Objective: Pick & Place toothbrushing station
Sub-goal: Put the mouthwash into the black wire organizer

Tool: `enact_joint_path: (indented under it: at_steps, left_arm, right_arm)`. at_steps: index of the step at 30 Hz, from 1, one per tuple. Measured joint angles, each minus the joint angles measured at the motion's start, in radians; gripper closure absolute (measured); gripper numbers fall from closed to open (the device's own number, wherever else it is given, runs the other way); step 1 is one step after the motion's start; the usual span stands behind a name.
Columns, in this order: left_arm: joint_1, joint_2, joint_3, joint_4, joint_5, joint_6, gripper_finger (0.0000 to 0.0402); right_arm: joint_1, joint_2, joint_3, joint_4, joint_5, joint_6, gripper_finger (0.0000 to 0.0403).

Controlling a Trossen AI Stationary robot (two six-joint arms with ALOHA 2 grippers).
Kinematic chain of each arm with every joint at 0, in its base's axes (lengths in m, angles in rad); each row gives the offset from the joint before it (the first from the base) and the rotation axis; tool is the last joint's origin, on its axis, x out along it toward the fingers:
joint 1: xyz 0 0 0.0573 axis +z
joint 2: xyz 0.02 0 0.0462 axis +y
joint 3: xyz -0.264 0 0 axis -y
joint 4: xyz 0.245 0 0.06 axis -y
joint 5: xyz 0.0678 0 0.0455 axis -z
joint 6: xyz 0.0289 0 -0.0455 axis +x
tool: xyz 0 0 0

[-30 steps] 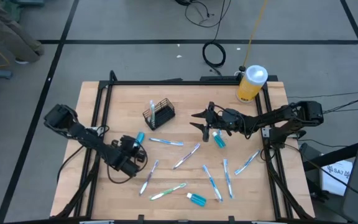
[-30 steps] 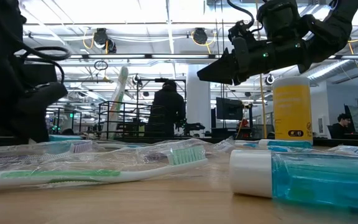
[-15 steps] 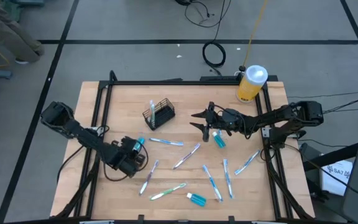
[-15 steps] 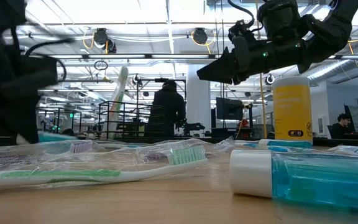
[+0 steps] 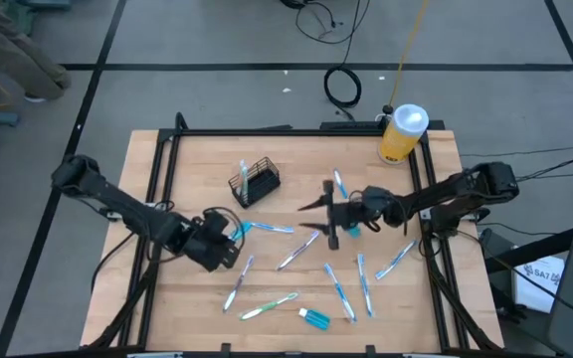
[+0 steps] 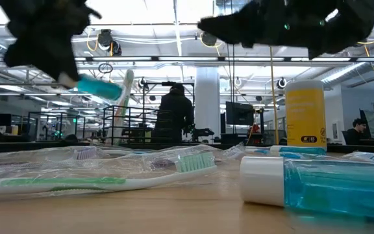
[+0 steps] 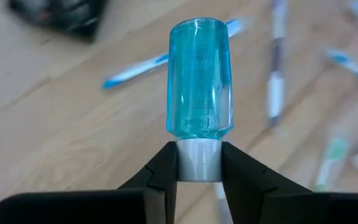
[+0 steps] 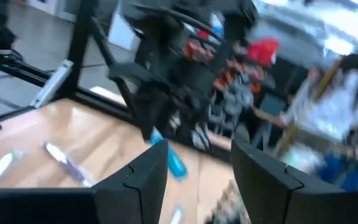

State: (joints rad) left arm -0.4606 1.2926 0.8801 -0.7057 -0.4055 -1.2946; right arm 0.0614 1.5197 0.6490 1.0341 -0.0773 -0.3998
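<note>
Behind my left end effector (image 5: 229, 231), clamped on one blue bottle (image 7: 199, 84), stands one caddy (image 5: 255, 182). Right end effector (image 5: 318, 214): fingers apart.

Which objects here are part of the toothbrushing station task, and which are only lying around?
For the task:
- black wire-mesh caddy, on the table
- blue bottle, held by its white cap in the left tool
- right tool, open and empty
- loose toothbrushes

Lying about:
- yellow bottle, back right corner
- coiled cable on the floor
</note>
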Motion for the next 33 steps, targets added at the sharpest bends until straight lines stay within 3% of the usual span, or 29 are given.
enact_joint_path:
  at_steps: [9,12,19,33]
  left_arm:
    - [0.114,0.001,0.004,0.355,0.191,0.319,0.0308]
    - [0.14,0.001,0.004,0.368,0.249,0.334,0.0308]
    - [0.169,0.001,0.004,0.366,0.258,0.385,0.0309]
    - [0.184,0.002,0.002,0.394,0.264,0.459,0.0309]
  right_arm:
    - [0.093,0.158,0.213,-0.178,-0.003,-0.08,0.0198]
    - [0.093,0.212,0.26,-0.172,-0.003,-0.084,0.0179]
    - [0.07,0.28,0.292,-0.188,-0.003,-0.103,0.0164]
    - [0.05,0.279,0.292,-0.253,-0.003,-0.114,0.021]
